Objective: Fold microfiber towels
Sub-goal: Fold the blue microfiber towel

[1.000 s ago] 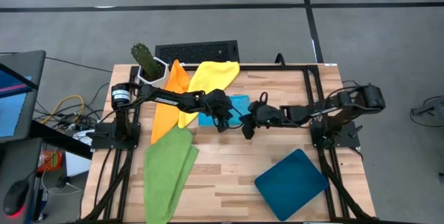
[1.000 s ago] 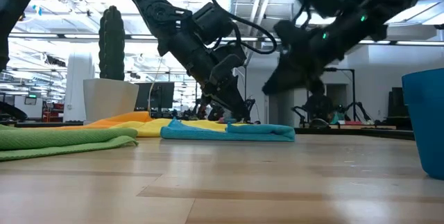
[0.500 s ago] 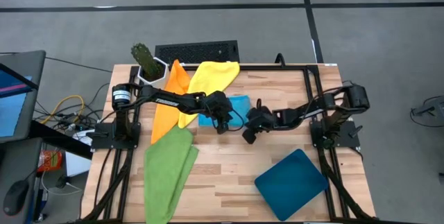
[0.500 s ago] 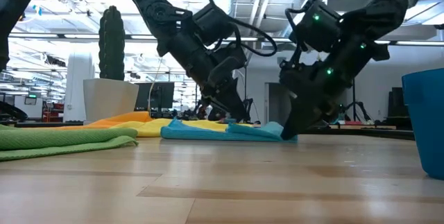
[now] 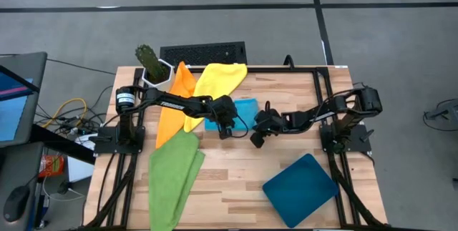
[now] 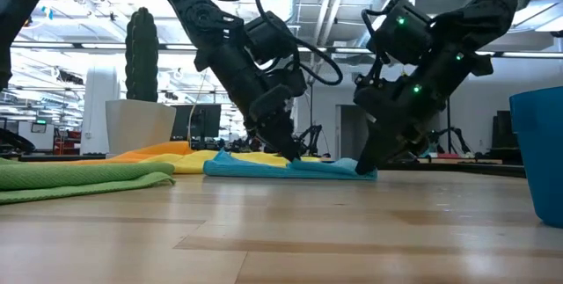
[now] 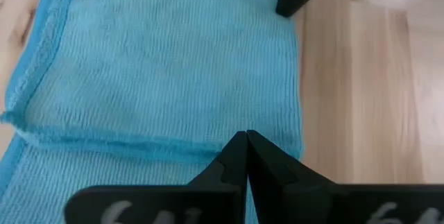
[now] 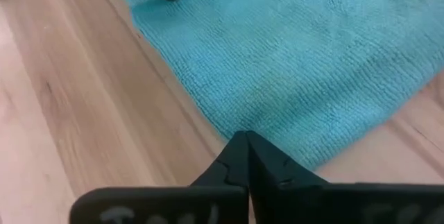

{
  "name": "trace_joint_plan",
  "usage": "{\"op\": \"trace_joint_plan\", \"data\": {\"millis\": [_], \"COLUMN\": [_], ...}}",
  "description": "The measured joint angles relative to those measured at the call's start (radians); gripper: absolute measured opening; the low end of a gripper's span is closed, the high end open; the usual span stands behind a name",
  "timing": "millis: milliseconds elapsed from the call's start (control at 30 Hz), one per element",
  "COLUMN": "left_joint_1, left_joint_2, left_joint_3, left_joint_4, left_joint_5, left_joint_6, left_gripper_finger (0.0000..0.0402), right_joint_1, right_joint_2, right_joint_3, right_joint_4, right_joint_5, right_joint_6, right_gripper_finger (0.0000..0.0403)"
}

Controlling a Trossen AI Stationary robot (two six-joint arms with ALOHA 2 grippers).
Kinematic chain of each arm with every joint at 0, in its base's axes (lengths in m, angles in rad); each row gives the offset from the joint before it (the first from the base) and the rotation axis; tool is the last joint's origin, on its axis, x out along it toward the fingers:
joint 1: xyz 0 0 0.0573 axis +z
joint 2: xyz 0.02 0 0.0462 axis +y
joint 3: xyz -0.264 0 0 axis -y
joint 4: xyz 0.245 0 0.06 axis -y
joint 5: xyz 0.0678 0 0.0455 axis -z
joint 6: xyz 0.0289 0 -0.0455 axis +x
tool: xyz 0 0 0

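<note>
The pale wooden slatted table [image 5: 236,170] carries four soft microfiber cloths and a tray. The light blue towel [image 5: 243,109] lies flat under both grippers, the left gripper [image 5: 223,132] and right gripper [image 5: 255,139] down at its near edge. Beyond the left gripper lie the yellow towel [image 5: 218,79] and orange towel [image 5: 179,95]. The green towel [image 5: 174,174] lies on the left gripper's near side. The stiff dark teal rectangular tray [image 5: 300,189] lies well apart from the right gripper, nearer the front edge.

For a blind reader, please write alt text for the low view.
Two dark arms reach down to a light blue towel lying flat on the wooden table. Green, orange and yellow towels lie to its left.
</note>
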Motion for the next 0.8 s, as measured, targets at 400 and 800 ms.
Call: {"op": "trace_joint_plan", "data": {"millis": [400, 800], "left_joint_1": [-0.002, -0.002], "left_joint_2": [0.0, 0.0], "left_joint_3": [0.0, 0.0], "left_joint_4": [-0.013, -0.014], "left_joint_5": [-0.004, -0.006], "left_joint_6": [0.003, 0.01], "left_gripper_finger": [0.0, 0.0], "right_joint_1": [0.005, 0.027], "right_joint_2": [-0.084, 0.058], "right_joint_3": [0.001, 0.0], "right_joint_4": [0.062, 0.086], "right_joint_5": [0.016, 0.066], "right_joint_6": [-0.014, -0.021], "right_gripper_finger": [0.0016, 0.0016]}}
